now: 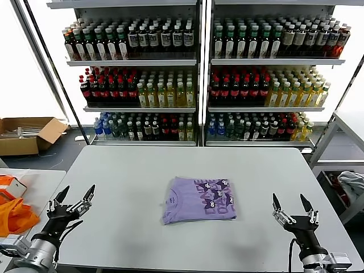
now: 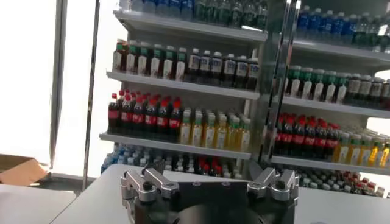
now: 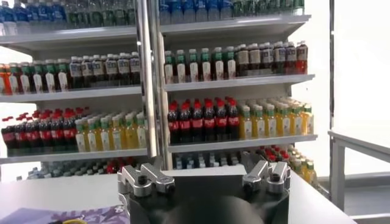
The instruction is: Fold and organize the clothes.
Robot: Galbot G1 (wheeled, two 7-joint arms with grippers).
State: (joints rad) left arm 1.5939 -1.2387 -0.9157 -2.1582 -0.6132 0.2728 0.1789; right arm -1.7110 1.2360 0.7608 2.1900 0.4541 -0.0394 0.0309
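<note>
A lavender T-shirt (image 1: pixel 198 199) lies folded into a rectangle near the middle of the grey table (image 1: pixel 142 170), its dark purple cartoon print facing up on the right half. My left gripper (image 1: pixel 74 198) is open and empty at the table's front left corner, well clear of the shirt. My right gripper (image 1: pixel 292 203) is open and empty at the front right, also apart from it. A corner of the shirt shows in the right wrist view (image 3: pixel 67 215). The left wrist view shows the table and shelves beyond its own jaws (image 2: pixel 210 176).
Shelves of drink bottles (image 1: pixel 199 74) stand behind the table. A bright orange fabric (image 1: pixel 14 216) lies on a side table at the left. A cardboard box (image 1: pixel 25 133) sits on the floor at far left. A pale cloth (image 1: pixel 352 185) lies in a bin at the right.
</note>
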